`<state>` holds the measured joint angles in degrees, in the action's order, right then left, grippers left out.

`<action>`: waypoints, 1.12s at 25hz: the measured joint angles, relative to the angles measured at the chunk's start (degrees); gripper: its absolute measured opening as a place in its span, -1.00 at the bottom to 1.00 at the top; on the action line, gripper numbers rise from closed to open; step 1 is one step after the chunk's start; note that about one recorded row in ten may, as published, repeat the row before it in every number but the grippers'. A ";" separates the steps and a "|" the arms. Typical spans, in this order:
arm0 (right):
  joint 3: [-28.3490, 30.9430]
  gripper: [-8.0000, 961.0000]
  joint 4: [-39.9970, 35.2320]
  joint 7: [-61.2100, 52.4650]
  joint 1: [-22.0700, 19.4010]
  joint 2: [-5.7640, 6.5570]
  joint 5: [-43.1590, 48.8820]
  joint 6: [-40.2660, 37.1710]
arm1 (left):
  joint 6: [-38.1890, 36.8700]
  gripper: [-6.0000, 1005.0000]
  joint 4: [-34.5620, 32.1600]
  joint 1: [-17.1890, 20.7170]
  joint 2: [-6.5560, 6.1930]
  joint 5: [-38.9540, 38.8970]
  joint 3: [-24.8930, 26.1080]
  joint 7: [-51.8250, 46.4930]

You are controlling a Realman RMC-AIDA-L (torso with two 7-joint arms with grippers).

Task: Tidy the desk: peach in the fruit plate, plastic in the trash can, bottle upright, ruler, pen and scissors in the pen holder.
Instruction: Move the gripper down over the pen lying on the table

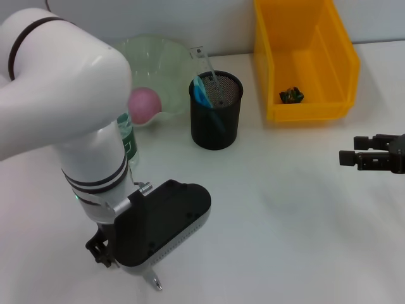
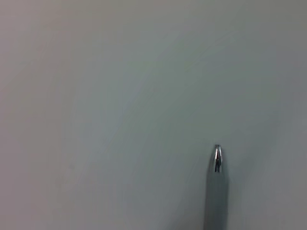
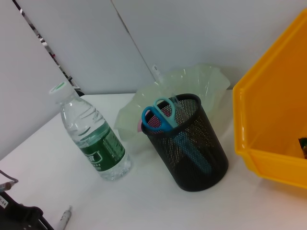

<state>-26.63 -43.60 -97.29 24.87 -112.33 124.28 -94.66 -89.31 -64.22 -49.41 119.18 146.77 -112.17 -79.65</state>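
My left arm's wrist housing hangs low over the near table and hides most of the left gripper. The silver tip of the pen pokes out beneath it, and the pen shows close up over bare table in the left wrist view. The black mesh pen holder contains the blue-handled scissors and the clear ruler. The pink peach lies in the translucent fruit plate. The bottle stands upright. Crumpled plastic sits in the yellow trash can. My right gripper hovers open and empty at the right.
The bottle is partly hidden behind my left arm, close to the plate. The pen holder stands between the plate and the yellow bin. White table stretches between the two arms.
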 joint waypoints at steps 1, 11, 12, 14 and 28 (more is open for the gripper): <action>-0.01 0.71 0.00 -0.02 0.00 0.01 0.00 0.00 | 0.03 -0.06 0.08 -0.02 0.00 0.00 -0.16 0.02; 0.31 0.71 0.00 -0.06 -0.07 0.01 0.00 -0.26 | 0.52 -0.23 0.40 -0.02 0.00 -0.01 -0.43 0.19; 0.34 0.71 0.00 -0.07 -0.07 0.01 0.00 -0.30 | 0.52 -0.25 0.40 -0.02 0.00 -0.01 -0.43 0.19; 0.34 0.71 0.00 -0.08 -0.08 0.02 0.00 -0.33 | 0.77 -0.29 0.68 -0.01 0.00 0.00 -0.58 0.47; 0.44 0.71 0.00 -0.10 0.00 0.01 0.00 -0.45 | 1.44 -0.55 0.68 0.02 0.00 0.00 -0.32 0.22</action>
<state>-26.19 -43.60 -97.39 24.87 -112.32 124.27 -95.10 -87.87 -63.54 -49.39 119.18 146.78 -112.50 -79.43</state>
